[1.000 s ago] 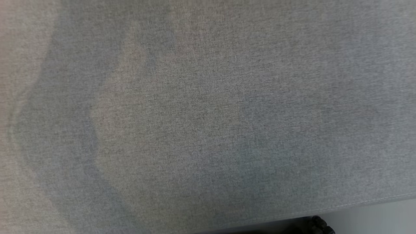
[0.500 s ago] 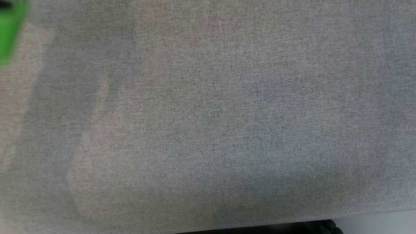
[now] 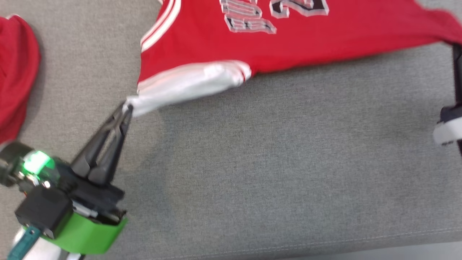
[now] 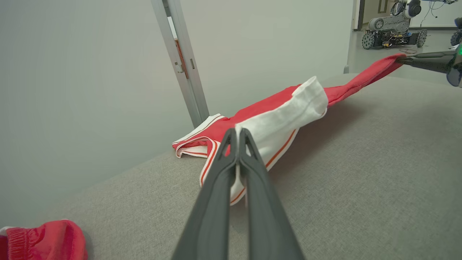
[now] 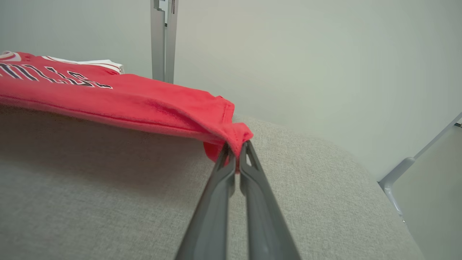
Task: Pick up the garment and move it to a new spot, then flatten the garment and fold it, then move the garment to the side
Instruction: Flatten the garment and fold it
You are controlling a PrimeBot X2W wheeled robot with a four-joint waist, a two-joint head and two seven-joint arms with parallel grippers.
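The garment (image 3: 288,39) is a red jersey with white trim, black lettering and a white sleeve, stretched out low over the grey cushioned surface (image 3: 270,162). My left gripper (image 3: 126,108) is shut on the tip of the white sleeve; the left wrist view has the fingertips (image 4: 237,131) pinching that white cloth (image 4: 281,115). My right gripper (image 5: 234,146) is shut on a red hem corner of the garment (image 5: 126,97). It appears at the head view's right edge (image 3: 455,48) and far off in the left wrist view (image 4: 404,60). The jersey's upper part is cut off by the head view's top.
Another red cloth (image 3: 16,72) lies bunched at the far left, also low in the left wrist view (image 4: 43,240). The cushion's front seam (image 3: 361,240) runs along the bottom. A pale wall with a metal post (image 4: 180,61) stands behind, and a wheeled machine (image 4: 391,29) beyond.
The head camera has swung: earlier it looked at bare blurred grey fabric, now the jersey, my left gripper and the edge of my right gripper are in view.
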